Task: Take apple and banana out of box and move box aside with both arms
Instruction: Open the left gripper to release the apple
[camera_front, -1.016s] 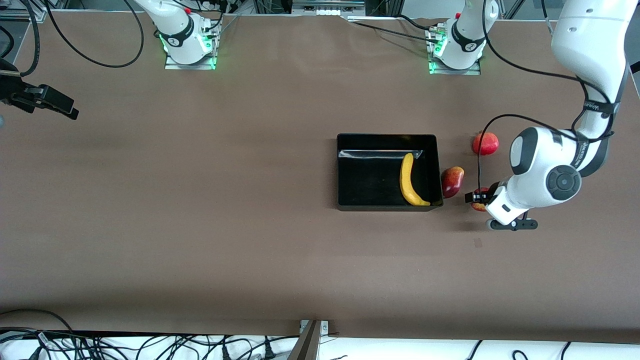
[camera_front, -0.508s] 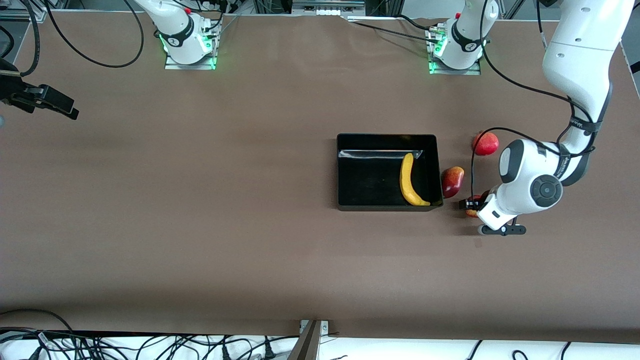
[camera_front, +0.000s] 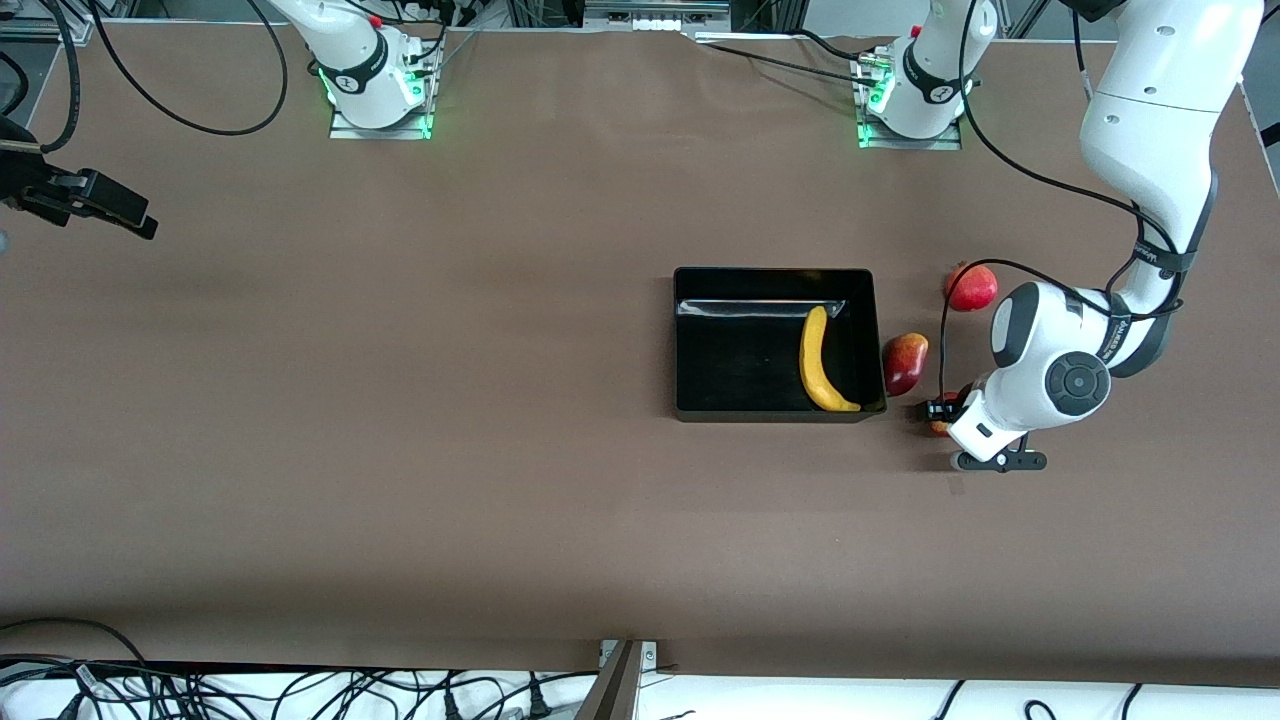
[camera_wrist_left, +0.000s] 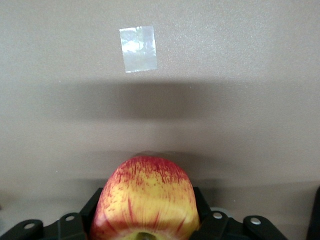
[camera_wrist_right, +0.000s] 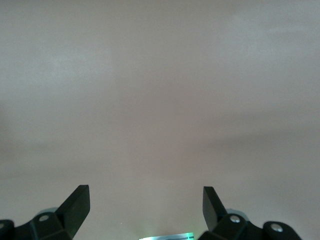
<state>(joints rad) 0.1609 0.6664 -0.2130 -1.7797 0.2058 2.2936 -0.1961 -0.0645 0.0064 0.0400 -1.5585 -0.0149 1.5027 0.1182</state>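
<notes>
Fruits number four: one banana (camera_front: 822, 363) lying in the single black box (camera_front: 700, 340), two red fruits (camera_front: 904, 362) (camera_front: 971, 287) on the counter (camera_front: 400, 400) near the left gripper (camera_front: 943, 411), and one red-yellow apple (camera_wrist_left: 145, 200) pinched between that gripper's fingers (camera_wrist_left: 87, 212). Since the earlier frames, the left gripper has lowered the apple toward the counter. Right gripper (camera_wrist_right: 145, 205) waits spread wide at the right arm's end, empty.

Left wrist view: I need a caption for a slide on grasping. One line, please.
Left gripper straddling a red-yellow apple over the brown table, a tape patch lying ahead.
</notes>
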